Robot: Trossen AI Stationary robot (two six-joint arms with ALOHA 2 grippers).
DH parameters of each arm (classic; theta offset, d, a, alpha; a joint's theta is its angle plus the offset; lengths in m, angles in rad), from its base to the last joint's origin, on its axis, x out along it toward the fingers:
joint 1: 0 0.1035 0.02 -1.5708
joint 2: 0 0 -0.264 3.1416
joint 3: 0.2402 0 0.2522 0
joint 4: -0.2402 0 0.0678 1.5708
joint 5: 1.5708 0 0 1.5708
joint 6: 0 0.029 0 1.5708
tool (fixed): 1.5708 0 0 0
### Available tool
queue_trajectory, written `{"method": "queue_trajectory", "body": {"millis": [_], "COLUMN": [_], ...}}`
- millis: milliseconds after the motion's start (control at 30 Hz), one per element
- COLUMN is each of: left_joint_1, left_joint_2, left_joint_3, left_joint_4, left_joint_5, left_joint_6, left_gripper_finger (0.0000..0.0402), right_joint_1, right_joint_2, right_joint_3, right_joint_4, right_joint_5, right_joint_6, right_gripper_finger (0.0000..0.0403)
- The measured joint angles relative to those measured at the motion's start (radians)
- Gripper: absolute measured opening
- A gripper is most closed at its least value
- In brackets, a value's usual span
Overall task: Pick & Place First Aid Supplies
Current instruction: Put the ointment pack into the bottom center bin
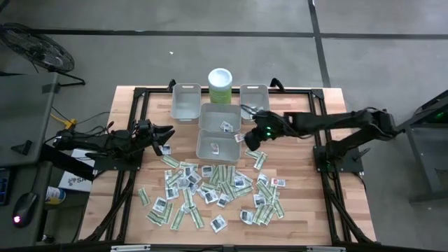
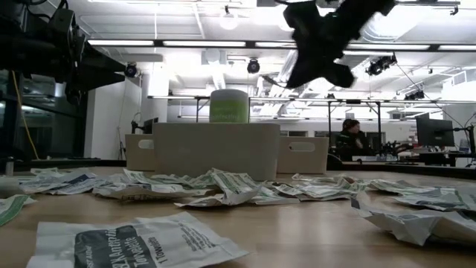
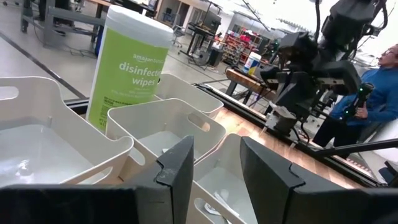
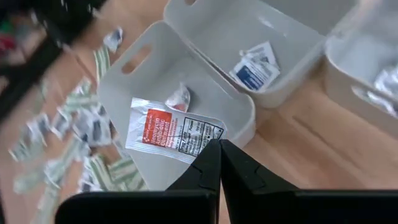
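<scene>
Pinching a red-labelled packet point(image 4: 174, 129), right gripper point(image 4: 219, 144), canister point(image 3: 127, 65) reading "disinfecting wipes", left gripper point(image 3: 214, 158) half-open.

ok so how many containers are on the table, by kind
grey bins: 4
wipes canister: 1
total: 5

I see a bench point(image 1: 308, 210) of pale planked wood with a smooth sheen, matt grey plastic bins point(image 4: 205, 93), crinkled paper packets point(image 1: 210, 192), and a glossy printed packet point(image 4: 171, 130) pinched in my right pincer point(image 4: 219, 152).
</scene>
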Motion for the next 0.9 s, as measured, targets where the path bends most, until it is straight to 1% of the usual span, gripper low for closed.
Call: {"method": "queue_trajectory", "body": {"millis": [67, 233, 500, 700, 800, 900], "left_joint_1": [0.0, 0.0, 0.0, 0.0, 0.0, 0.0], "left_joint_2": [0.0, 0.0, 0.0, 0.0, 0.0, 0.0], "left_joint_3": [0.0, 0.0, 0.0, 0.0, 0.0, 0.0], "left_joint_4": [0.0, 0.0, 0.0, 0.0, 0.0, 0.0], "left_joint_5": [0.0, 0.0, 0.0, 0.0, 0.0, 0.0], "left_joint_6": [0.0, 0.0, 0.0, 0.0, 0.0, 0.0], "left_gripper_finger": [0.0131, 0.0131, 0.0131, 0.0131, 0.0131, 0.0131], "right_joint_1": [-0.012, -0.025, -0.024, -0.024, -0.024, -0.024], "right_joint_2": [0.066, 0.235, 0.453, 0.55, 0.565, 0.566], "right_joint_3": [0.074, 0.24, 0.456, 0.572, 0.587, 0.58], "right_joint_4": [-0.055, -0.193, -0.302, -0.405, -0.414, -0.406], "right_joint_5": [-0.029, -0.058, -0.098, -0.116, -0.131, -0.137], "right_joint_6": [-0.066, -0.214, -0.473, -0.649, -0.721, -0.749], "right_gripper_finger": [0.0, 0.0, 0.0, 0.0, 0.0, 0.0]}}
